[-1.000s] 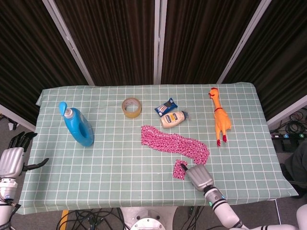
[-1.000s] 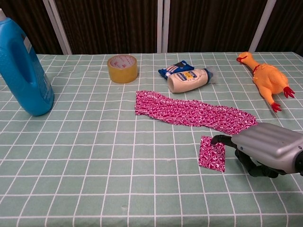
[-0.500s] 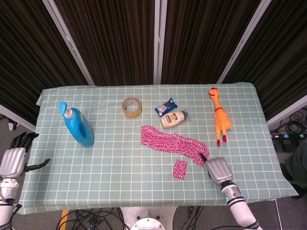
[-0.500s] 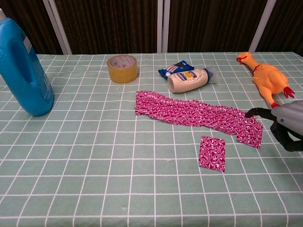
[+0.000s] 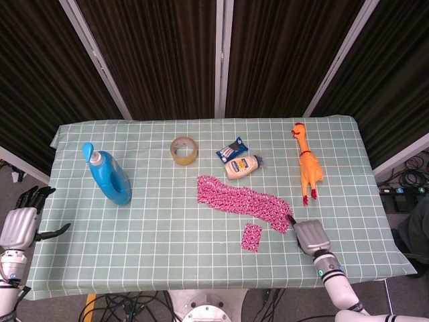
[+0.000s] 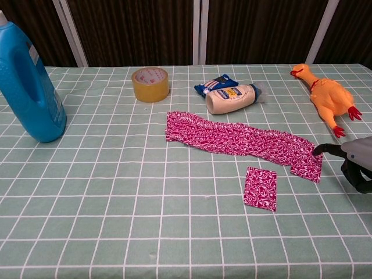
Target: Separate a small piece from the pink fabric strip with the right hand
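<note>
The pink fabric strip (image 5: 242,200) (image 6: 241,143) lies diagonally across the middle of the table. A small square pink piece (image 5: 252,237) (image 6: 260,188) lies apart from it, just in front of the strip's right end. My right hand (image 5: 310,237) (image 6: 356,163) hovers to the right of the strip's end with nothing in it, fingers curled downward and one dark fingertip close to the strip's corner. My left hand (image 5: 21,223) hangs off the table's left edge, fingers apart and holding nothing.
A blue detergent bottle (image 5: 109,176) (image 6: 28,84) stands at the left. A tape roll (image 5: 184,149) (image 6: 150,83), a blue packet (image 5: 232,148), a cream squeeze bottle (image 5: 242,166) (image 6: 233,97) and a rubber chicken (image 5: 307,163) (image 6: 329,98) lie toward the back.
My right hand moved off the small piece, leaving it on the table, and drew away to the right, past the strip's end. The left hand barely moved.
</note>
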Available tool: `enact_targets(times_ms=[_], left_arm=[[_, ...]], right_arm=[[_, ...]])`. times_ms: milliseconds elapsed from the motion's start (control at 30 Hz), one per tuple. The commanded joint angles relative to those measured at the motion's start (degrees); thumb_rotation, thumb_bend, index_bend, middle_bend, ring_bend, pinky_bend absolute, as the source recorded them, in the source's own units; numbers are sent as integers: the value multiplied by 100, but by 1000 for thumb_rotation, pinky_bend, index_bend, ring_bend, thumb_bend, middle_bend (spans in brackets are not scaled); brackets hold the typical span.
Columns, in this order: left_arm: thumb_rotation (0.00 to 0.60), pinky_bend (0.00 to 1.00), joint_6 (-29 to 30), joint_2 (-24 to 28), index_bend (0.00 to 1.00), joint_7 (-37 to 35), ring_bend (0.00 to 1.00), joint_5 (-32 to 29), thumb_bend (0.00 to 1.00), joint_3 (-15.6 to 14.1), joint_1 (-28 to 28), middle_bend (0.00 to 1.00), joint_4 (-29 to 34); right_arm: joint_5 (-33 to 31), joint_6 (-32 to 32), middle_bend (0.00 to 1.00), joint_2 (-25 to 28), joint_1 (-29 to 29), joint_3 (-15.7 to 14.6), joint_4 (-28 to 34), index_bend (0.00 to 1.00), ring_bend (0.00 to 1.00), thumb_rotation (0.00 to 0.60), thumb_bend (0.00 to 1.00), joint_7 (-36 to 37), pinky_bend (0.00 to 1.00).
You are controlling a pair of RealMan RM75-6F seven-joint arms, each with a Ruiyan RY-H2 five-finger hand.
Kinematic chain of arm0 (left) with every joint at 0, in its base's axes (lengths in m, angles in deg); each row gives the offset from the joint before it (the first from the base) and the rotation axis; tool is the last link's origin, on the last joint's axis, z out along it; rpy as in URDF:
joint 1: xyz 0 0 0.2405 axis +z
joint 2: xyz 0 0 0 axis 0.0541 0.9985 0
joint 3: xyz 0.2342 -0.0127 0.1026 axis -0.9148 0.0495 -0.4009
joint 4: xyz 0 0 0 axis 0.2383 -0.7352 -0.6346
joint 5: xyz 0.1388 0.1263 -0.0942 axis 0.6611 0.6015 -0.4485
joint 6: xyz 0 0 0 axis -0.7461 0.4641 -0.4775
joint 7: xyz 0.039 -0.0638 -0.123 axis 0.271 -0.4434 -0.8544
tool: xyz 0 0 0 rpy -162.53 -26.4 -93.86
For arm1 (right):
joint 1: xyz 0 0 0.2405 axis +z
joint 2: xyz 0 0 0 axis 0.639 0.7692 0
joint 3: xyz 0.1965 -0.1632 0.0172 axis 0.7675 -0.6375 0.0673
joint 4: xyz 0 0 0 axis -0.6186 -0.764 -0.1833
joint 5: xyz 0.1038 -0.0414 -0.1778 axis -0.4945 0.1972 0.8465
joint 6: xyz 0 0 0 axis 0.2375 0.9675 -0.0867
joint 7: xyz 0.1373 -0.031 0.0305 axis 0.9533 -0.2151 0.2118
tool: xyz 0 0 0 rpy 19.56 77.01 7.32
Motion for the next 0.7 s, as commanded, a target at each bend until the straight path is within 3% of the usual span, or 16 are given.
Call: enact_targets(times_ms=[33, 700], left_arm=[[431, 86, 1, -8, 143, 15, 15, 13, 135, -4, -7, 106, -7], [430, 86, 0, -22, 143, 17, 15, 10, 135, -12, -2, 106, -28]], right_arm=[[-45, -67, 942, -24, 18, 8, -47, 114, 829, 600, 969, 38, 718], [-228, -178, 942, -76, 79, -43, -166, 115, 830, 600, 971, -8, 717]])
